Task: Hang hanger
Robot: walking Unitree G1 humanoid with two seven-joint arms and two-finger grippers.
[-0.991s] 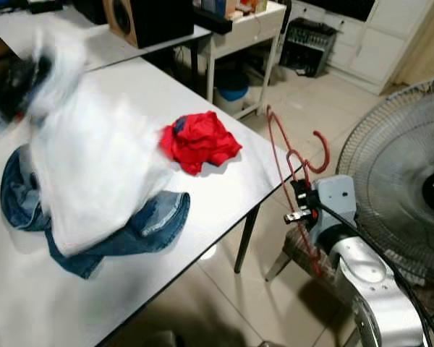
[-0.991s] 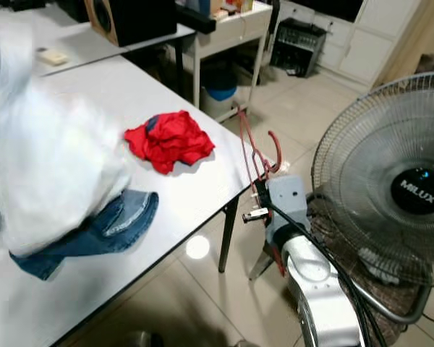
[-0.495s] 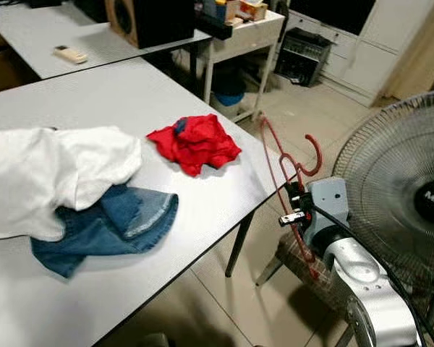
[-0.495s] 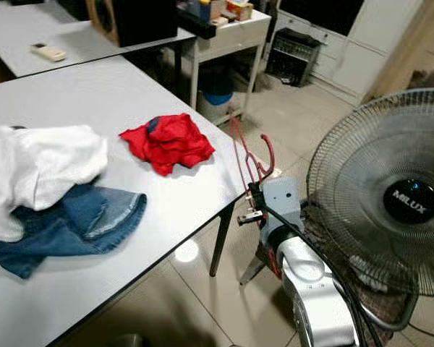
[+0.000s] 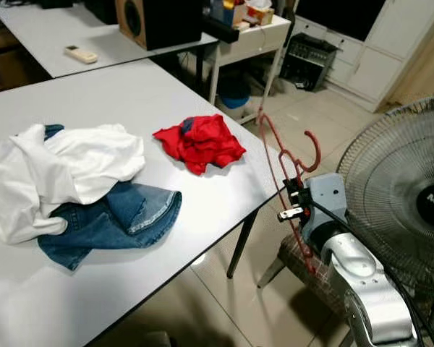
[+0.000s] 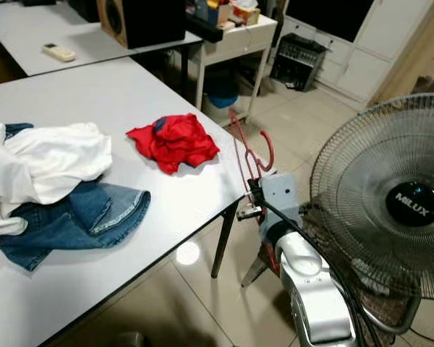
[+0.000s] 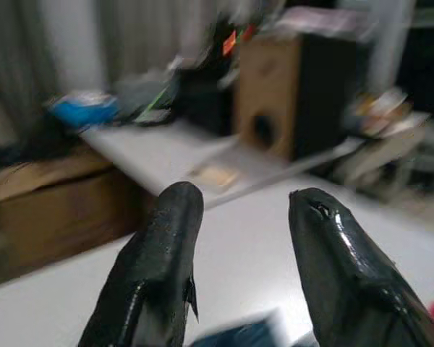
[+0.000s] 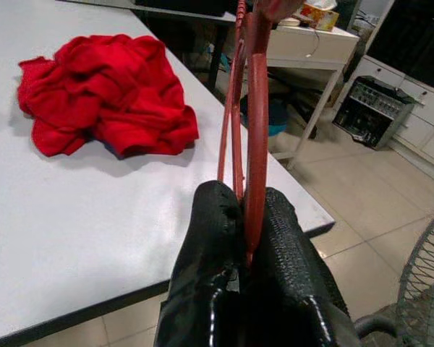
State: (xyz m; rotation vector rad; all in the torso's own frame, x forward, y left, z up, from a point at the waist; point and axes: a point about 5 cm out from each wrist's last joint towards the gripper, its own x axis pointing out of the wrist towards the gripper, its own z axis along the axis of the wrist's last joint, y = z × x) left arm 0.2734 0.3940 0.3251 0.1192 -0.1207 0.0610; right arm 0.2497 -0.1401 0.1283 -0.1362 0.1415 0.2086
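Past the white table's (image 5: 202, 217) right edge, mid-frame, the right gripper (image 8: 247, 210) clamped the red hanger (image 5: 289, 170), its length rising upward, while the left gripper (image 7: 235, 210) stood open

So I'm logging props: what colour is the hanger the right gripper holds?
Red. The hanger shows best in the right wrist view, clamped in the right gripper.

- A red hanger (image 5: 286, 168) is clamped between the black fingers (image 8: 206, 289) of the right gripper (image 8: 240, 217)
- A bright red garment (image 5: 200, 142) is seen on the white table (image 5: 130, 94)
- A white shirt (image 5: 65, 170) is laid over blue denim jeans (image 5: 119, 220) — paler at the hem
- The fan (image 6: 390, 210) is grey with a black hub
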